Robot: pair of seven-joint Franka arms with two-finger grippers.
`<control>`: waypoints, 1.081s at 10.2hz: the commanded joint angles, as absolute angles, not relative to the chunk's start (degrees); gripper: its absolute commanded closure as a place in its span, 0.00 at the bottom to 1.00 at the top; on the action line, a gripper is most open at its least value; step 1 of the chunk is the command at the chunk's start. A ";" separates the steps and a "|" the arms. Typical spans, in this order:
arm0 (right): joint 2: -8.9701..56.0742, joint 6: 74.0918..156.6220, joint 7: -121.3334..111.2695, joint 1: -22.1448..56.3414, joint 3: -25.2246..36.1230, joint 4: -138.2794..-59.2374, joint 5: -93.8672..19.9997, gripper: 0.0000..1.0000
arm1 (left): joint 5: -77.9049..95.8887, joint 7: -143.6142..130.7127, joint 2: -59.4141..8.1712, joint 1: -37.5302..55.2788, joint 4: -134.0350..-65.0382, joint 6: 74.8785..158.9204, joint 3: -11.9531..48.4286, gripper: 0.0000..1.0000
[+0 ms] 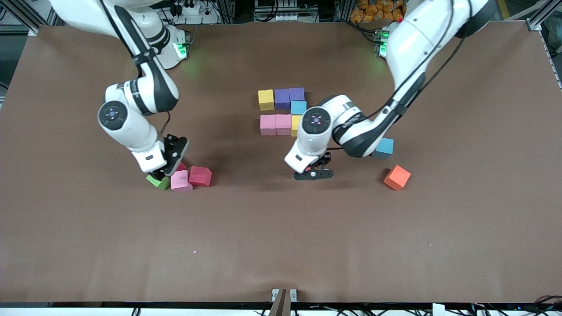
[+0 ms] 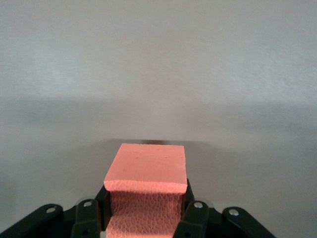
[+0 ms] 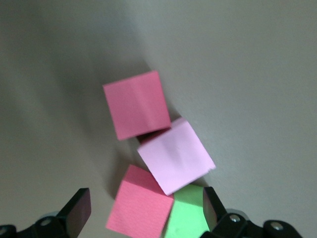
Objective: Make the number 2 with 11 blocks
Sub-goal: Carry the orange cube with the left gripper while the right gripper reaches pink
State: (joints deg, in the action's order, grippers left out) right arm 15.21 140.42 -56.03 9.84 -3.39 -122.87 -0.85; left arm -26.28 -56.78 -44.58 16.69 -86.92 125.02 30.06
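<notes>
gripping a matte orange foam cube (image 2: 148, 171), left end effector (image 2: 148, 218).

Seven foam blocks sit packed mid-table: yellow (image 1: 265, 99), purple (image 1: 282, 98) and another purple (image 1: 297, 94) in a row, a light blue one (image 1: 298, 107) tucked just nearer the camera, then two pink (image 1: 268, 124) (image 1: 283, 124) and a half-hidden yellow (image 1: 296, 125). Toward the left arm's end lie a light blue cube (image 1: 385, 147) and a tilted orange cube (image 1: 397, 177). An orange-pink block (image 2: 148, 173) sits clamped between fingers in the left wrist view. Toward the right arm's end, a pale pink cube (image 1: 181, 181) touches a darker pink-red cube (image 1: 200, 176).
</notes>
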 commanded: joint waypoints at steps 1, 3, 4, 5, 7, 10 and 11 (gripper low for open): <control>17.13 144.38 -61.31 7.22 -4.39 -122.87 -0.09 0.00 | -24.17 -54.76 -47.54 21.78 -81.23 123.93 27.42 0.62; 18.54 146.16 -64.42 5.80 -4.39 -122.87 -0.26 0.00 | -23.73 -54.75 -48.95 24.68 -79.20 123.84 27.42 0.63; 18.37 145.64 -64.51 5.71 -4.39 -122.96 -0.26 0.00 | -23.73 -54.67 -49.22 25.83 -78.84 123.84 27.33 0.63; 18.37 145.72 -64.60 5.71 -4.39 -123.13 -0.26 0.00 | -23.73 -54.41 -49.74 27.23 -78.49 123.84 27.25 0.63; 18.37 145.64 -65.04 5.45 -4.39 -123.13 -0.26 0.00 | -23.12 -54.40 -50.10 29.35 -78.13 123.84 27.25 0.62; 18.46 145.55 -68.29 3.52 -4.57 -123.13 -0.44 0.00 | -20.66 -54.58 -50.45 30.58 -78.05 123.84 27.25 0.62; 18.63 145.89 -68.29 3.86 -4.66 -122.87 -0.87 0.00 | -19.61 -54.84 -50.62 31.02 -78.05 123.84 27.07 0.62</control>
State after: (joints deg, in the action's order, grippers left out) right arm 18.70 145.56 -67.28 4.74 -3.49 -122.88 -0.84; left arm -21.94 -56.19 -49.76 29.77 -79.88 124.87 28.03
